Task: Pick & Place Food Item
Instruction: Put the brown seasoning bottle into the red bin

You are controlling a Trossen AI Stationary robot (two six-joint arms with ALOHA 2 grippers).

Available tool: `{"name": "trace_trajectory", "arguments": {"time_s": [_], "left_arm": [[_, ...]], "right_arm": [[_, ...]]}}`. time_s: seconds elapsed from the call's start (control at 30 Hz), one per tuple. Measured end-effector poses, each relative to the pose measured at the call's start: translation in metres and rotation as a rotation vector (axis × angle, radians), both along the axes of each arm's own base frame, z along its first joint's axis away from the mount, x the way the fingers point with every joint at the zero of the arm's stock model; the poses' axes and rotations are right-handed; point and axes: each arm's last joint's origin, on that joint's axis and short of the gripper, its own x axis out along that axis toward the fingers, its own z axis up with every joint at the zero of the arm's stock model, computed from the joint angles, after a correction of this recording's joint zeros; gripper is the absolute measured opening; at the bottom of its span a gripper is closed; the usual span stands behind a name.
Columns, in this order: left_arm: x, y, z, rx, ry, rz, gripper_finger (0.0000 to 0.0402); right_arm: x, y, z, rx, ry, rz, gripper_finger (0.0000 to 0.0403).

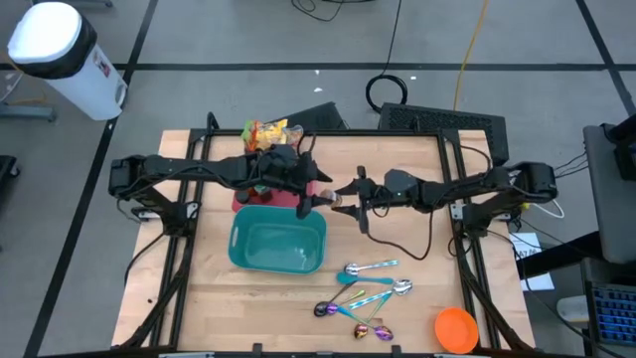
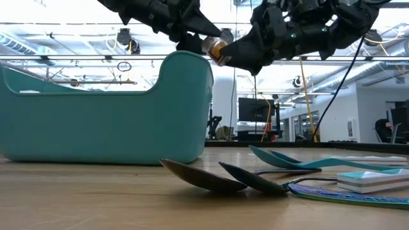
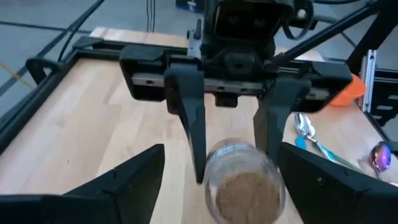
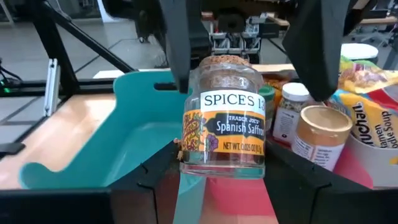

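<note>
The right gripper (image 1: 338,196) is clenched on a small glass saffron jar (image 4: 225,118), one finger on each side of it — the jar hangs in the air above the table, just past the right rim of the teal bin (image 1: 277,245). Facing it from the other side, the left gripper (image 1: 316,193) has its two fingers spread wide on either flank of the same jar without pressing it; in the left wrist view the jar's cork top shows between those fingers with a gap at each side. So one jar, two grippers, four fingers around it, only the right pair gripping.

In the low view the jar (image 2: 215,48) sits level with the bin's upper edge and slightly to its right. The single bin is open-topped, and its interior shows nothing inside.

Behind the bin, at the far edge of the table, a red tray (image 4: 367,168) holds more food: at least two other jars — one with a tan lid (image 4: 321,137), one with a white lid (image 4: 288,112) — and a yellow packet (image 1: 266,131); the exact count there cannot be told.

Near the front edge lies a loose cluster of about six spoons (image 1: 363,294), and one orange bowl (image 1: 456,329) sits at the front right corner. Bare wooden table (image 1: 209,288) lies left of the bin and between bin and spoons.
</note>
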Motion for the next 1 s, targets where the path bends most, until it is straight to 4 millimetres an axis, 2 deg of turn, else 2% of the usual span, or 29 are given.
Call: {"name": "trace_trajectory", "arguments": {"time_s": [0.13,0.33,0.47,0.8,1.0], "left_arm": [[-0.0016,0.0010,-0.0023,-0.026,0.030,0.011,0.0277],[-0.0044,0.0029,-0.0014,-0.078,0.036,-0.054,0.0203],[-0.0045,0.0023,-0.0013,-0.096,0.034,-0.080,0.0176],[-0.0045,0.0022,-0.0012,-0.099,0.034,-0.081,0.0211],[-0.0045,0.0024,-0.0013,-0.098,0.035,-0.077,0.0216]], "right_arm": [[0.0005,-0.0005,-0.0004,-0.010,0.006,-0.003,0.0179],[0.0005,-0.0007,-0.0001,-0.010,0.003,-0.003,0.0179],[0.0004,-0.0004,-0.0004,-0.013,0.006,0.003,0.0179],[-0.0010,-0.0004,0.0036,-0.020,-0.012,-0.002,0.0179],[-0.0008,-0.0011,0.0046,-0.045,-0.022,-0.023,0.0179]]}}
